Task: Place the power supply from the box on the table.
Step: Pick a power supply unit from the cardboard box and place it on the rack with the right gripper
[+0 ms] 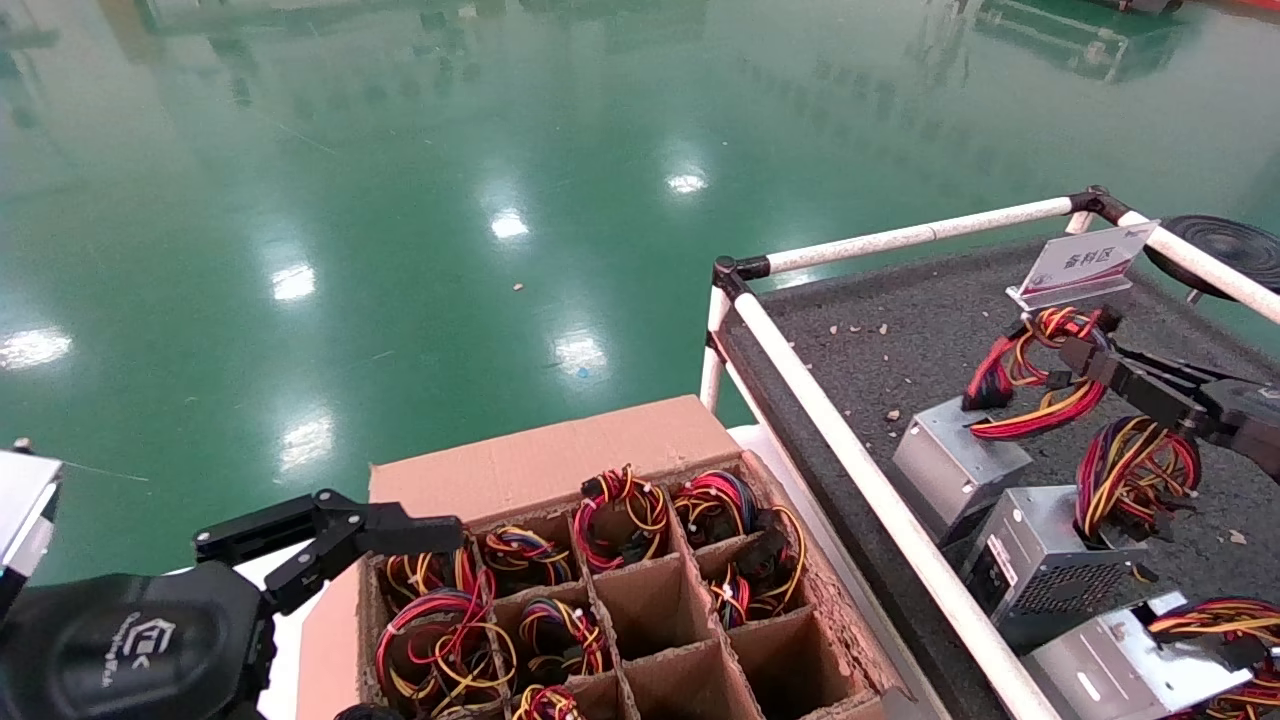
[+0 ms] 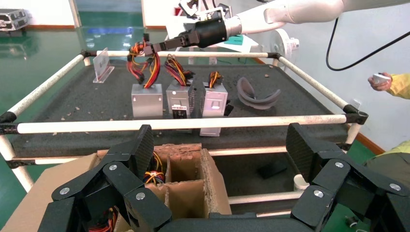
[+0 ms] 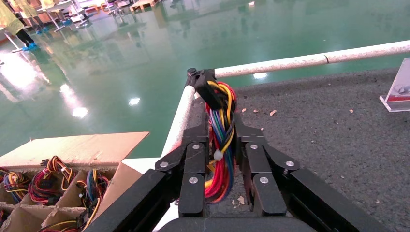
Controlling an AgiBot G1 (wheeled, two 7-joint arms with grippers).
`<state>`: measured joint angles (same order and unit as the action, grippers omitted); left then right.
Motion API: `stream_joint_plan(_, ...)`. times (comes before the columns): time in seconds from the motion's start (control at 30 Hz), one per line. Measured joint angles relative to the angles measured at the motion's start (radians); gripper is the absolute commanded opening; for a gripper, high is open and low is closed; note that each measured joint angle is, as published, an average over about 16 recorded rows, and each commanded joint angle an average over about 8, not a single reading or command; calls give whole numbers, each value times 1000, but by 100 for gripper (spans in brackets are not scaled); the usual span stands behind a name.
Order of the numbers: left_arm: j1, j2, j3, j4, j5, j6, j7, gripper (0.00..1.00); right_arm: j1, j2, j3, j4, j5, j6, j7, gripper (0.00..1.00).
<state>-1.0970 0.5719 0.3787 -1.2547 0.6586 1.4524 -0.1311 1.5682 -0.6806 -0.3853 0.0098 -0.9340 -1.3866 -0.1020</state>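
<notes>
While the boxy metal power supply [image 1: 958,466] rests on the rough table [image 1: 900,340], right gripper [image 1: 1085,352] clamps its wires.

Shows a white placard [image 1: 1080,265] with a red band and printed characters, standing upright. Has a black ribbed disc [image 1: 1225,250] just beside the placard, on its right. Finds pale crumbs [image 1: 893,414] scattered left of the placard and nearer the camera. Puts a silver unit with a mesh vent grille [image 1: 1050,565] well in front of the placard, topped by purple and yellow wires, with another silver unit [image 1: 1130,670] touching it nearer still. Spreads a glossy green floor [image 1: 400,200] with lamp glare far left of the placard. Includes a curved grey strap-like piece [image 2: 256,94] well apart from the placard.
</notes>
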Motion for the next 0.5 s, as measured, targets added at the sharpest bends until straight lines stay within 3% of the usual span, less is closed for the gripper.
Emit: stream_joint_plan(0.5, 0, 0, 0, 0, 0, 0, 0, 100, 2, -1, 2, 1, 3, -1, 3, 100)
